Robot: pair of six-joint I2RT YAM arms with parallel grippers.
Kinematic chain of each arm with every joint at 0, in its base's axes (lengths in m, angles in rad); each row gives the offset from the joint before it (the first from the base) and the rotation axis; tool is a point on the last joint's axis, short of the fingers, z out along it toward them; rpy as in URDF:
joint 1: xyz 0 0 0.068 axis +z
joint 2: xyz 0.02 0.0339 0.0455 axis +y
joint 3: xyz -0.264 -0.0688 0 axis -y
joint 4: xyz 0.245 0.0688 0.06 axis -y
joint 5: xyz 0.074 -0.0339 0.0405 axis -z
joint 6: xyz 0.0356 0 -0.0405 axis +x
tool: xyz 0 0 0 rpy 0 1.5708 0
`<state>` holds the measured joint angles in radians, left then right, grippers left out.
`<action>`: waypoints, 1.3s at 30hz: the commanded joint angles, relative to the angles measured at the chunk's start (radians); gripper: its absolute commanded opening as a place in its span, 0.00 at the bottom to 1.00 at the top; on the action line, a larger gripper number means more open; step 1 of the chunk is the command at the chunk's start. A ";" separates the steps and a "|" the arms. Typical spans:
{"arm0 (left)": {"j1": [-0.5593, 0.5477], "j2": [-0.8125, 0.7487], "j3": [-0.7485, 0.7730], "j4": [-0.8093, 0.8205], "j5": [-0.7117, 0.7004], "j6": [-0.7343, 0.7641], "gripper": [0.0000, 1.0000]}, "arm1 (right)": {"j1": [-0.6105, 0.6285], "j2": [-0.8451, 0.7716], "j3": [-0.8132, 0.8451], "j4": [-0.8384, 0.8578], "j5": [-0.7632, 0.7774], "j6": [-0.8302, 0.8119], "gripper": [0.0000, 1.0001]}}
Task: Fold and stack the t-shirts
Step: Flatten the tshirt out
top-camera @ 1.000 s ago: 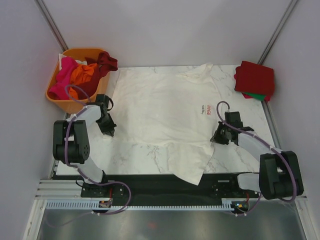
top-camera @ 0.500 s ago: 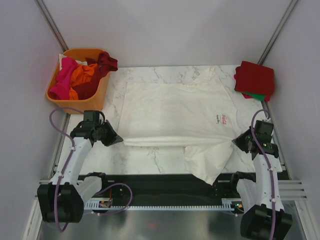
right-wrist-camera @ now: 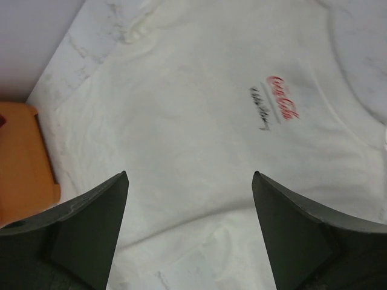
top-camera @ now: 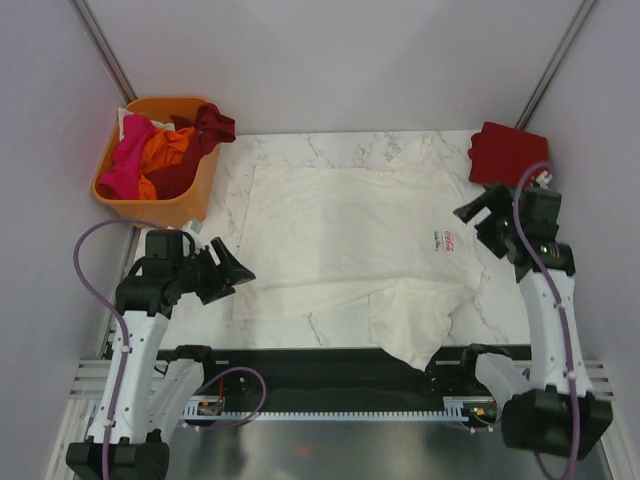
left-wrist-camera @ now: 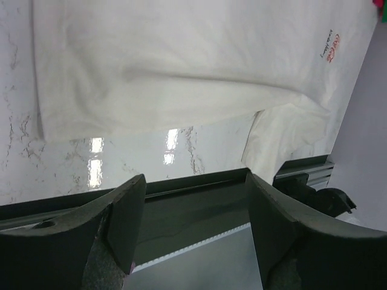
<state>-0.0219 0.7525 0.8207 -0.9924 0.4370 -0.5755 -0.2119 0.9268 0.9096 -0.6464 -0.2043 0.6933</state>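
Both hands are wide open and empty: left hand (top-camera: 232, 272) sits just off the near-left corner of the cream Coca-Cola tee (top-camera: 340, 225), right hand (top-camera: 482, 210) hangs over its right edge beside the red print (top-camera: 447, 240). Tee lies spread on the tabletop (top-camera: 290, 328), long axis running left to right between them, so I reckon each hand just grabs its own end for the next fold.
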 commanded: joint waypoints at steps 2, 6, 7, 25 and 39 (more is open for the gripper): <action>-0.003 0.001 0.070 -0.038 -0.007 0.059 0.74 | 0.193 0.360 0.309 0.226 0.026 -0.029 0.88; -0.024 0.030 0.132 -0.038 -0.007 0.059 0.74 | 0.236 0.702 0.599 0.235 0.048 -0.044 0.65; -0.024 0.030 0.127 -0.038 -0.007 0.059 0.74 | 0.239 0.831 0.662 0.228 0.061 -0.061 0.64; -0.016 -0.008 0.034 0.144 -0.126 0.152 0.75 | 0.267 1.551 1.350 0.136 0.230 -0.084 0.55; -0.015 -0.010 0.032 0.144 -0.126 0.151 0.75 | 0.278 1.581 1.293 0.157 0.281 -0.090 0.55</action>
<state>-0.0452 0.7528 0.8547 -0.8803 0.3218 -0.4614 0.0666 2.5034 2.2147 -0.5114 0.0353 0.6125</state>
